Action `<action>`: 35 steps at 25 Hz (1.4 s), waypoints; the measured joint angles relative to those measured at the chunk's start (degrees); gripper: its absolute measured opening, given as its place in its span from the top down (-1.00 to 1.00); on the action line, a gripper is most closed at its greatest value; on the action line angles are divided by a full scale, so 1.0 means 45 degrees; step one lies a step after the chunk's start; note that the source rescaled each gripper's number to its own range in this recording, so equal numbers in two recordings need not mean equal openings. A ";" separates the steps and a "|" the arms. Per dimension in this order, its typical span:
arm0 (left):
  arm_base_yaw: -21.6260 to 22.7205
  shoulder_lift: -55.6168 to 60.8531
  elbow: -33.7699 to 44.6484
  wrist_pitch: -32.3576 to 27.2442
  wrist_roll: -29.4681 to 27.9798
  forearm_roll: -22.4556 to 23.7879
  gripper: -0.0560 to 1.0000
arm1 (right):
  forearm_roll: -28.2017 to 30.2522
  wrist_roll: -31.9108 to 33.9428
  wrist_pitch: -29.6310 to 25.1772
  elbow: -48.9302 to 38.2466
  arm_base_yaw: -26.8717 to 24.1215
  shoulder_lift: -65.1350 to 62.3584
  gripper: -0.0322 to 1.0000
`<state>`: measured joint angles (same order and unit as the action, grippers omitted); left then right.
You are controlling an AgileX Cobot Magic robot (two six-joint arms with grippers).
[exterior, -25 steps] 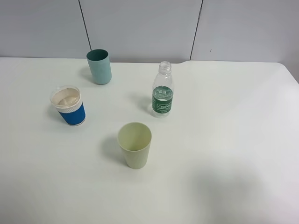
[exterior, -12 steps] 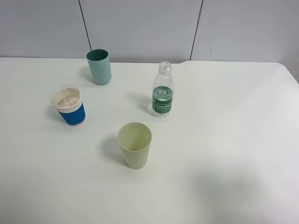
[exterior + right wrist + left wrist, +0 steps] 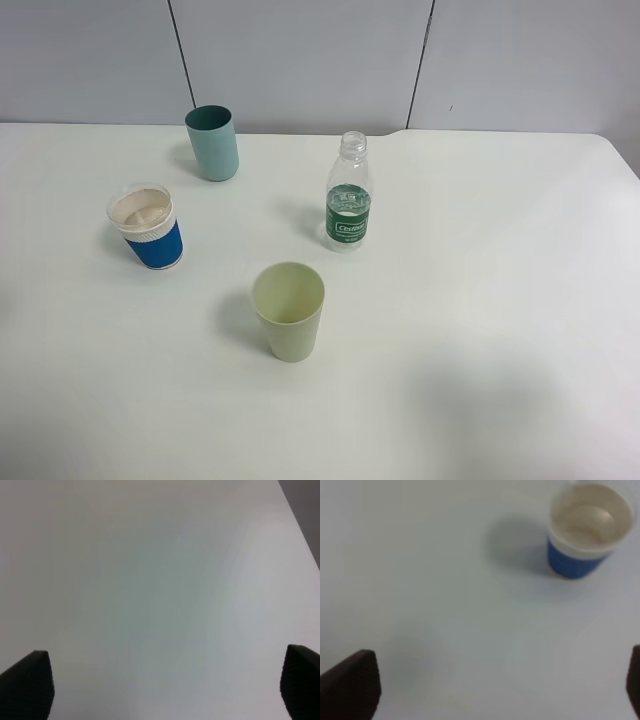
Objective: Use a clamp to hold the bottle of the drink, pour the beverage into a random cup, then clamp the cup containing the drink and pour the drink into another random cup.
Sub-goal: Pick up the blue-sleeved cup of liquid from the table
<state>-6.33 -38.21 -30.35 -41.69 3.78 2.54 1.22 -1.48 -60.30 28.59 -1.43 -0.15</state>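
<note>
The bottle [image 3: 348, 195] stands upright and uncapped near the table's middle, clear with a green label and some clear drink in it. The blue-sleeved paper cup [image 3: 147, 227] stands at the left, and the left wrist view shows this same cup [image 3: 587, 527] with liquid in its cream inside. The pale yellow-green cup [image 3: 289, 310] stands in front of the bottle. Neither arm shows in the high view. My left gripper [image 3: 495, 680] is open over bare table, well apart from the blue cup. My right gripper [image 3: 165, 685] is open over bare table.
A teal tumbler [image 3: 212, 142] stands at the back left. The white table [image 3: 480, 300] ends at a grey panelled wall behind. In the right wrist view the table's edge [image 3: 300, 520] runs along one side.
</note>
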 joint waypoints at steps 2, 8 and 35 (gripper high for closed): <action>-0.0681 -0.0833 0.0000 0.0230 0.0029 0.0000 -1.00 | 0.0000 0.0000 0.0000 0.0000 0.0000 0.0000 -0.55; -0.2081 -0.2899 0.0000 0.0520 0.0027 0.0119 -1.00 | 0.0000 0.0000 0.0000 0.0000 0.0000 0.0000 -0.55; -0.2163 -0.8937 0.3975 1.3797 -0.0553 -0.0835 -1.00 | 0.0000 0.0000 0.0000 0.0000 0.0000 0.0000 -0.55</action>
<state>-16.07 -78.43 -12.46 20.40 1.29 -1.21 1.22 -1.48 -60.30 28.59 -1.43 -0.15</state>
